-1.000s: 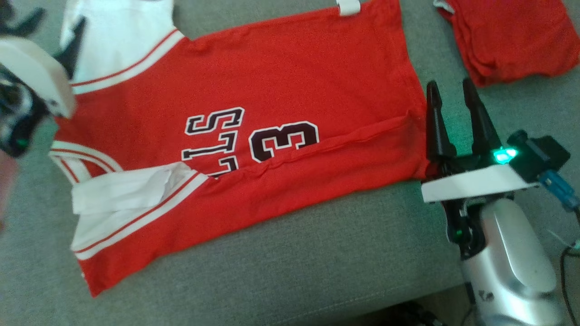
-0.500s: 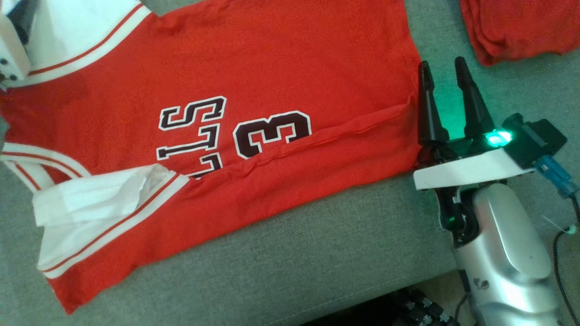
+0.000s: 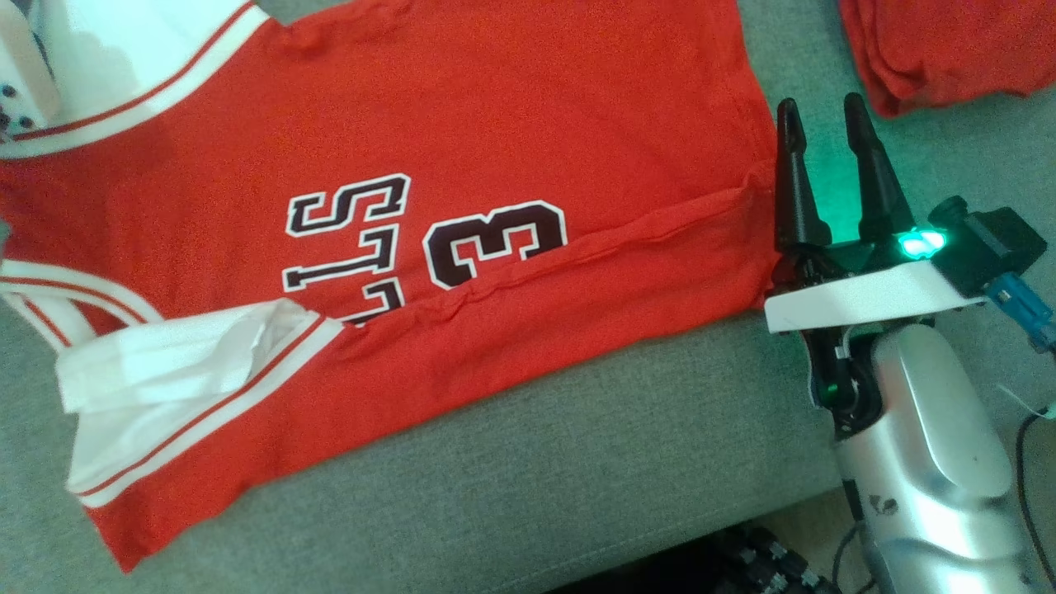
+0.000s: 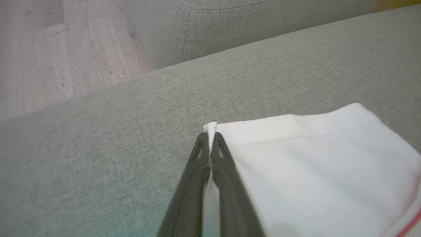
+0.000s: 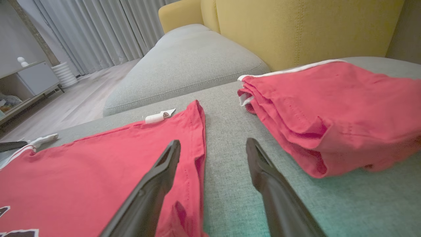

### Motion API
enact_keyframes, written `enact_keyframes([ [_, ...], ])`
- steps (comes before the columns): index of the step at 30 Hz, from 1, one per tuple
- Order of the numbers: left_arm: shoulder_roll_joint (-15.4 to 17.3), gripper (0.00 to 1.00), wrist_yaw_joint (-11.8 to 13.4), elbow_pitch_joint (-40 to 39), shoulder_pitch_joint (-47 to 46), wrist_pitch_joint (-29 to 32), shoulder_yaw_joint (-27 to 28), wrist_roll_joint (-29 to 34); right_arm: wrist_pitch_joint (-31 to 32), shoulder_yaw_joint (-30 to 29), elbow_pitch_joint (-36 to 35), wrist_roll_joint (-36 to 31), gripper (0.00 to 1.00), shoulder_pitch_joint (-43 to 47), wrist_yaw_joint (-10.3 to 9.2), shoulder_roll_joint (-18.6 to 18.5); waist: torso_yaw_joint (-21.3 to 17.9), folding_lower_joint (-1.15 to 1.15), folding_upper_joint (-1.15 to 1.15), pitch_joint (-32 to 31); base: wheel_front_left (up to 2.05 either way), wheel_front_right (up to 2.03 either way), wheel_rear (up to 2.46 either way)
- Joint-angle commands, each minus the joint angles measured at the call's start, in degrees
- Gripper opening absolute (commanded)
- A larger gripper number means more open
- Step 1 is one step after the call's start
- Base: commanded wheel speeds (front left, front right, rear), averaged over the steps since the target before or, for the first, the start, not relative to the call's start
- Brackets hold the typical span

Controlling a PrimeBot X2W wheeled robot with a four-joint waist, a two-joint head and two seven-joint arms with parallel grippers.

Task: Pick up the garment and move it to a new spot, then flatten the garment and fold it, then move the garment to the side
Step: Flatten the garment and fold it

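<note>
Right gripper [image 3: 821,107] has edged slightly away from the red basketball jersey with white trim [image 3: 495,124], fingers spread and empty. It lies spread on the grey fabric sofa cushion [image 3: 577,462]. Left gripper [image 4: 209,135] pinches its white sleeve corner; pulling alone could skew the near fold.
</note>
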Motion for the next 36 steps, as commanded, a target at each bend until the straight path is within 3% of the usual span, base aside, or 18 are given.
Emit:
enact_keyframes([
  [1, 2.49, 0.00, 0.10, -1.15, -1.09, -1.89, 0.70, 0.28, -0.59, 0.38, -1.03, -0.82, 1.00, -0.21, 0.37, -0.08, 0.72, -0.01, 0.00, -1.11, 0.00, 0.00, 0.00],
  [8, 1.54, 0.00, 0.10, -6.50, 0.64, -12.94, -3.75, 0.64, 0.16, -3.44, 1.40, -3.97, 1.00, 0.11, 0.37, -0.08, 4.67, -0.01, 0.00, -6.70, 0.00, 0.00, 0.00],
  [14, 1.09, 0.00, 0.10, -13.18, 4.13, -19.87, -6.47, 0.35, 6.75, -10.09, 0.96, -10.50, 1.00, -0.15, 0.37, -0.08, 10.23, -0.01, 0.00, -10.47, 0.00, 0.00, 0.00],
  [19, 1.41, 0.00, 0.41, -19.84, 8.45, -21.61, -8.12, 0.50, 16.91, -14.57, 1.25, -16.11, 1.00, -4.10, 0.37, -0.08, 14.06, -0.01, 0.00, -11.55, 0.00, 0.00, 0.00],
  [26, 2.68, 0.00, 3.21, -29.66, 12.56, -22.35, -8.71, 0.52, 26.58, -16.93, 6.70, -21.71, 1.00, -13.44, 0.37, -0.72, 17.78, -0.01, 0.00, -10.65, 0.00, 0.00, 0.00],
  [36, 1.54, 0.00, 5.56, -38.80, 13.12, -20.98, -10.57, 2.18, 29.29, -23.12, 24.68, -33.59, 1.00, -23.89, 0.37, -4.40, 21.37, -0.01, 0.00, -8.94, 0.00, 0.00, 0.00],
])
